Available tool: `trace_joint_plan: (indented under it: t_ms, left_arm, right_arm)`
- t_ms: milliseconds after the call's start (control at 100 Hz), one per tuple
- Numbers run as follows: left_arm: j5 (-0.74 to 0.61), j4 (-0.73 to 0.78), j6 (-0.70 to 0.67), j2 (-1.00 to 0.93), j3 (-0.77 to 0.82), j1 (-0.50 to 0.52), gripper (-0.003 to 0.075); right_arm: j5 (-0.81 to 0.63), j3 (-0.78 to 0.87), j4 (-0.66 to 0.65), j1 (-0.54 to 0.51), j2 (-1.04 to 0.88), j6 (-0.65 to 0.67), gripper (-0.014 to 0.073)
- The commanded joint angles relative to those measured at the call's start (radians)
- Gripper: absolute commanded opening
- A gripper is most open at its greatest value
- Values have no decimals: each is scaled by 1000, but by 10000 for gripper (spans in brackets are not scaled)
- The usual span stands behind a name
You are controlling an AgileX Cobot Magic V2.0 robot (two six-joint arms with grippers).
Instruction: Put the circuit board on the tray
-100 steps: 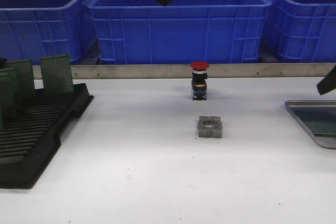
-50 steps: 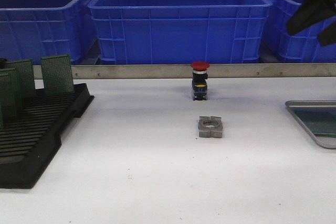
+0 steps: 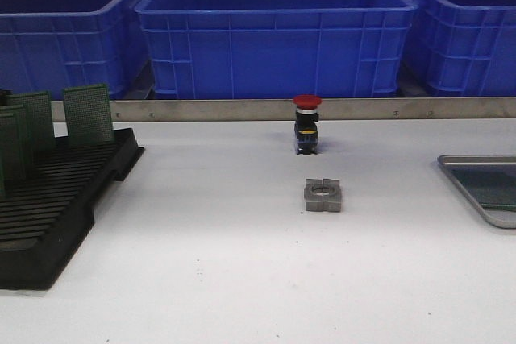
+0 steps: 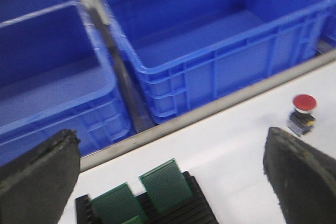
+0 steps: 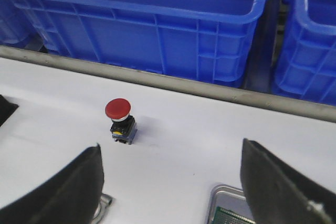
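Three large blue plastic bins stood behind the table: one (image 3: 72, 26), a second (image 3: 274, 30) and a third (image 3: 459, 26). Five green perforated circuit boards stood upright in the one black slotted plastic rack (image 3: 56, 207): one (image 3: 87, 114), another (image 3: 32, 122), a third, a fourth and a fifth (image 3: 8, 147). There was one red-capped push button (image 3: 306, 124), one small grey metal block with a round hole (image 3: 323, 195), and one shallow silver-grey metal tray (image 3: 468, 183).

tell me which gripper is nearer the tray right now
Right. The tray with a green board on it shows just beyond the open right gripper. The open left gripper hangs over the black rack on the table's left side.
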Motion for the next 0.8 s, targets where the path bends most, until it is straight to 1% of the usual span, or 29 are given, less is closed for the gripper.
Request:
trace_joint_plan:
  t_ms: [0,190,390,580,790]
  left_arm:
    - [-152,-65,-14,-120,76,2,661]
    - [-247,-122,-14,-304,250,2,661]
    - [-283,-159,-15,-458,380,2,661]
    - [-283,-164,-15,-558,451,2,661]
    - [-283,-164,-15,-585,468,2,661]
  right_arm:
    - [-138,35,14,38,-93,-21,561]
    - [-265,174,14,127,-263,-45,561]
    - [-341,309,15,136,-457,-45,561]
    - [-354,387,20,136,-638,-45,561]
    - [-416,454,20,136,-734,-45,561]
